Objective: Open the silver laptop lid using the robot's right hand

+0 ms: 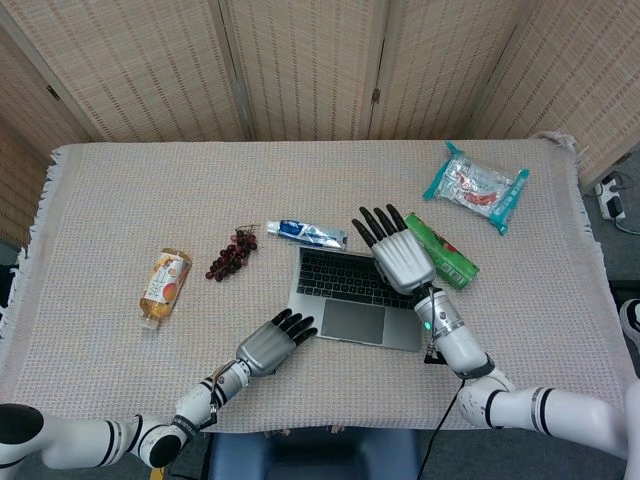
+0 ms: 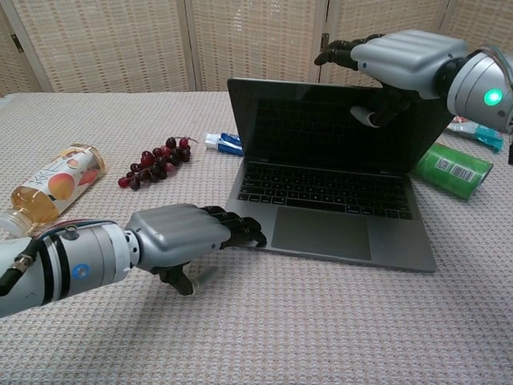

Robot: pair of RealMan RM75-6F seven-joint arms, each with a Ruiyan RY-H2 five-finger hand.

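Silver laptop (image 2: 321, 233), lid upright, screen dark

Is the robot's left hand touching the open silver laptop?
Touching. In the chest view the left hand's dark fingers rest on the front left corner of the silver laptop.

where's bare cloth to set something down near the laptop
Free: the wide stretch behind the grapes and toothpaste tube, and right of the green can. Crowded: around the laptop, hemmed by left hand, right hand, tube and can.
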